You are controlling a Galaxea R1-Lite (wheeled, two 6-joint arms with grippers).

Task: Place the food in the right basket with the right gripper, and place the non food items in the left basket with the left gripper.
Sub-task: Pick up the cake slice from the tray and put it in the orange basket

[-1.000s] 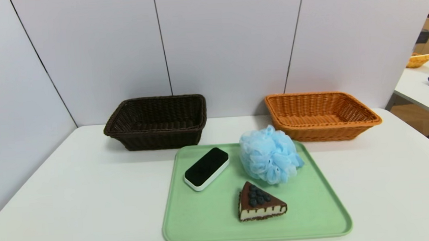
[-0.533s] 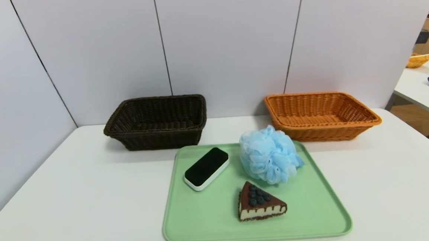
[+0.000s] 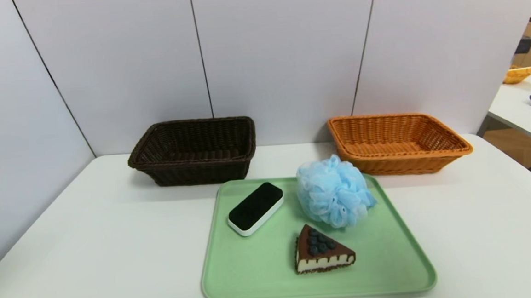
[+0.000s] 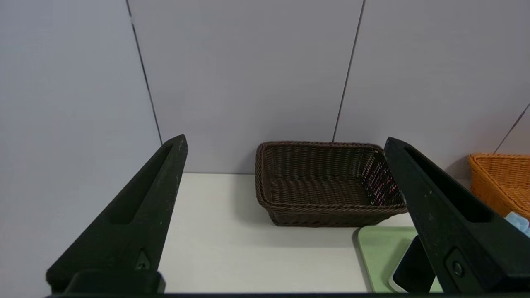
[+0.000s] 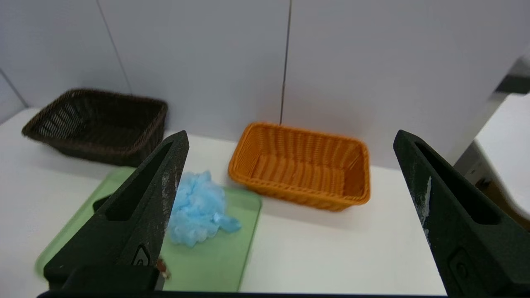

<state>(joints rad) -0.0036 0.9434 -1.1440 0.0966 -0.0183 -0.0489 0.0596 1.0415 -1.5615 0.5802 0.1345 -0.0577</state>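
Note:
The food, a chocolate cake slice (image 3: 322, 254) with blueberries, lies on the near part of a green tray (image 3: 236, 279). Behind it on the tray rest the light-blue pouf (image 3: 333, 192) and the black-topped white block (image 3: 255, 207). The dark brown left basket (image 3: 193, 174) and the orange right basket (image 3: 398, 165) stand empty at the back. Neither arm shows in the head view. My left gripper (image 4: 285, 140) is open, held back from the dark basket (image 4: 327, 207), nothing between its fingers. My right gripper (image 5: 290, 134) is open, facing the orange basket (image 5: 298, 192) and the pouf (image 5: 198, 207).
Grey wall panels rise right behind both baskets and along the table's left side. A second white table (image 3: 521, 105) with loose items stands off to the right. The tray's far edge sits close to both baskets.

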